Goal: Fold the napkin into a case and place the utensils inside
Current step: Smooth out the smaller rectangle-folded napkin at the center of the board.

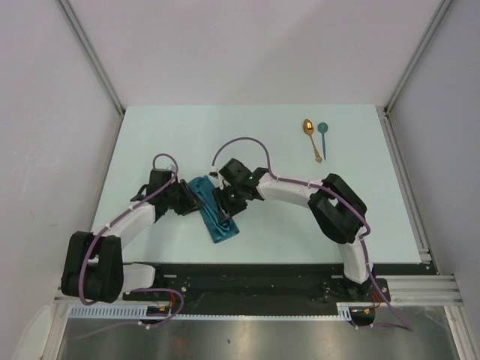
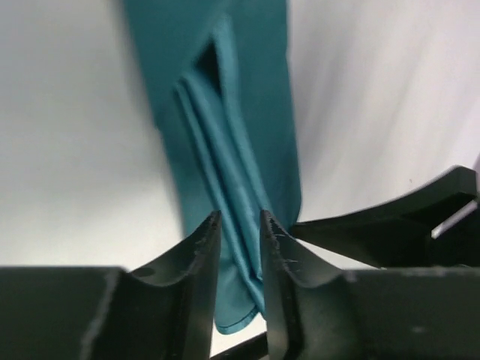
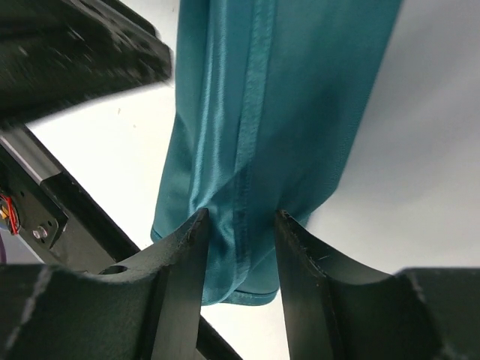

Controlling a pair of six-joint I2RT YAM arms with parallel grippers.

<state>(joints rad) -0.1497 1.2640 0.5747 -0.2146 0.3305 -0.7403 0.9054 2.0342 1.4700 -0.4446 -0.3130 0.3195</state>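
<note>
Grippers meet at the napkin (image 1: 222,229), a narrow folded strip lying mid-table (image 1: 150,150). Your left gripper (image 2: 240,221) stands narrow with the folds between its fingers; you cannot tell whether it pinches. Your right gripper (image 3: 240,217) is closing on bunched cloth. Farther back on the right, 2 utensils lie side by side, gold spoon (image 1: 313,142) left of teal spoon (image 1: 323,142).

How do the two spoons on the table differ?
The gold spoon is shiny with an oval bowl; the teal spoon has a round bowl. The gold spoon lies slanted, the teal spoon straight. Both lie side by side, bowls pointing the same way.
</note>
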